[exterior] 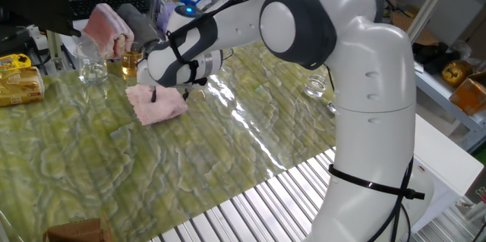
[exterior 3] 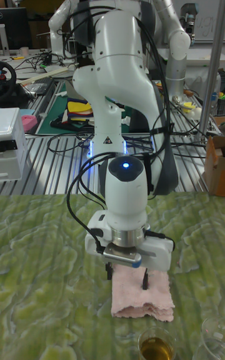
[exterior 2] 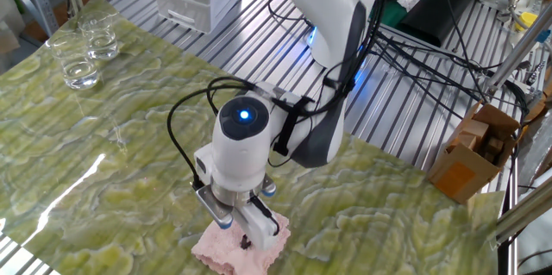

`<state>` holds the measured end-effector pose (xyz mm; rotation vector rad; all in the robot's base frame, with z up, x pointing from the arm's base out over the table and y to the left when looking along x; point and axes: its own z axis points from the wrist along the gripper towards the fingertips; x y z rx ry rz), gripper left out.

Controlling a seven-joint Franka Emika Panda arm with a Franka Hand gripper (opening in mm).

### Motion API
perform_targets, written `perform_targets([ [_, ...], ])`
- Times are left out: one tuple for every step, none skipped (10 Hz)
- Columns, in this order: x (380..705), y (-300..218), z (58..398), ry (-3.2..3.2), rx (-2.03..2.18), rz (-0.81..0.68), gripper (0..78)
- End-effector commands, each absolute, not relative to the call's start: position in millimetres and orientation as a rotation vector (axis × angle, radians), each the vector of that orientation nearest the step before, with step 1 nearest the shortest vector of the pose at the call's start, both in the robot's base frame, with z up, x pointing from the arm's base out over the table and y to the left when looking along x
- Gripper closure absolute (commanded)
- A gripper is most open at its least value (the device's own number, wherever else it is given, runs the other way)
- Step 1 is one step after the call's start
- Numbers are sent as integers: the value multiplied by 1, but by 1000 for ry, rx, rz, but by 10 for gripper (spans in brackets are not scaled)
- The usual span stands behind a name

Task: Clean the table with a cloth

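Note:
The small pale pink cloth (exterior: 158,107) lies flat on the yellow-green marbled table (exterior: 228,158), toward its far left. My gripper (exterior: 170,94) points straight down over it, open, with its dark fingertips reaching the cloth's top surface. In the other fixed view the gripper (exterior 2: 237,234) presses into the cloth (exterior 2: 222,256) near the table's near edge. The tall fixed view shows the gripper (exterior 3: 127,275) with one fingertip at the left edge of the cloth (exterior 3: 150,297) and the other on its middle. Nothing is held between the fingers.
Behind the cloth stand an empty glass (exterior: 93,67), a small glass of amber liquid (exterior: 131,61) and a folded pink-and-white towel (exterior: 106,29). Yellow boxes (exterior: 19,83) sit far left. Two more glasses (exterior: 317,89) stand beside the arm's base. A cardboard box (exterior 2: 470,150) is off the table.

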<state>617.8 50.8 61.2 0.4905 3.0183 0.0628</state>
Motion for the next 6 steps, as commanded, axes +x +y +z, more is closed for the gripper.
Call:
perform_targets([
  [620, 52, 60, 3018, 488, 56, 1],
  [620, 53, 62, 3025, 506, 50, 1],
  [619, 55, 64, 3027, 520, 41, 1],
  [619, 58, 67, 3028, 537, 32, 1],
  [619, 58, 67, 3028, 543, 32, 1],
  [619, 58, 67, 3026, 548, 30, 1],
])
